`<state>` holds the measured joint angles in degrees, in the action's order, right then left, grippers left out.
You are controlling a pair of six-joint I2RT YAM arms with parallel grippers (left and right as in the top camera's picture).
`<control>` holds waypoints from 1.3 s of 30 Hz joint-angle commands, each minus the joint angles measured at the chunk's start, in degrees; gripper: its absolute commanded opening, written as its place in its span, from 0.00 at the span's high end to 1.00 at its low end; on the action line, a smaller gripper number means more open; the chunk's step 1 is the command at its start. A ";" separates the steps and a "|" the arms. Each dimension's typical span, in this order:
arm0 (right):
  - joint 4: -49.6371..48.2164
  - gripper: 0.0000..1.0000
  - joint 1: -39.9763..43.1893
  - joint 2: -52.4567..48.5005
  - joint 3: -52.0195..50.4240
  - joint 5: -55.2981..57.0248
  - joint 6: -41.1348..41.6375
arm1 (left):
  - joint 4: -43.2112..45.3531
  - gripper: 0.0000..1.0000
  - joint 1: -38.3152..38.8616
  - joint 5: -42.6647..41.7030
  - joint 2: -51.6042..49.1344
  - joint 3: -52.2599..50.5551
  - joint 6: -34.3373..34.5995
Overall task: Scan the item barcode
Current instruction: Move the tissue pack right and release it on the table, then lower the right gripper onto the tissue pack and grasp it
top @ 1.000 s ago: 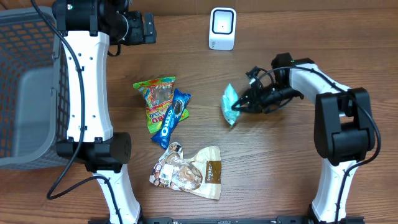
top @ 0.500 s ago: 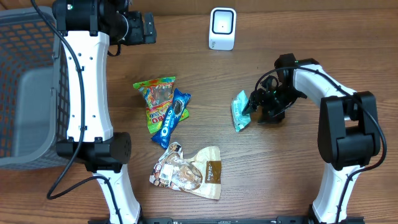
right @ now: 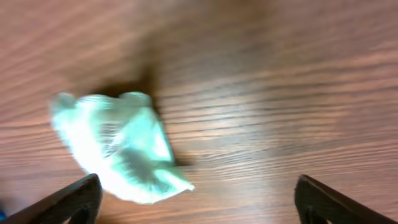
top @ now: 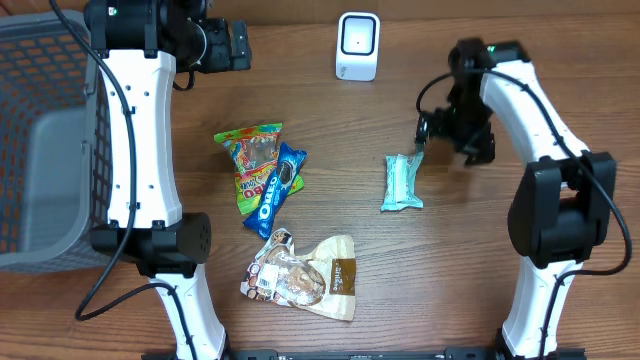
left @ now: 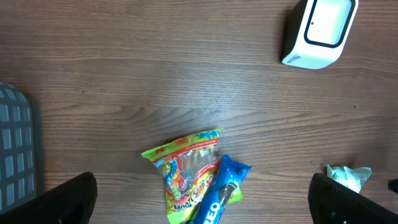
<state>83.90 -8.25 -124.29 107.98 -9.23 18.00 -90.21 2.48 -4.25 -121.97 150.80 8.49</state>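
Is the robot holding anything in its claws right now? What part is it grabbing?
Nothing is held. The right gripper is open, and the light blue packet lies loose on the table. The left gripper is open and empty too.

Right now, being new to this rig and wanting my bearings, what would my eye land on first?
The pale teal packet lies flat on the wood table, apart from the open right gripper hanging just beyond it. The white scanner stands at the far edge, and left of centre sits a bright cluster: gummy bag, Oreo pack, and a tan cookie bag nearer the front.
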 commanded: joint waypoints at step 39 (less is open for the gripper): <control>-51.65 0.28 0.13 25.49 -56.57 -24.00 4.81 | 0.17 0.00 -0.22 0.20 -0.57 0.31 0.33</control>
<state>34.96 -8.25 -99.96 53.10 -32.10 22.35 -90.21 2.48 -4.25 -121.97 150.80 8.51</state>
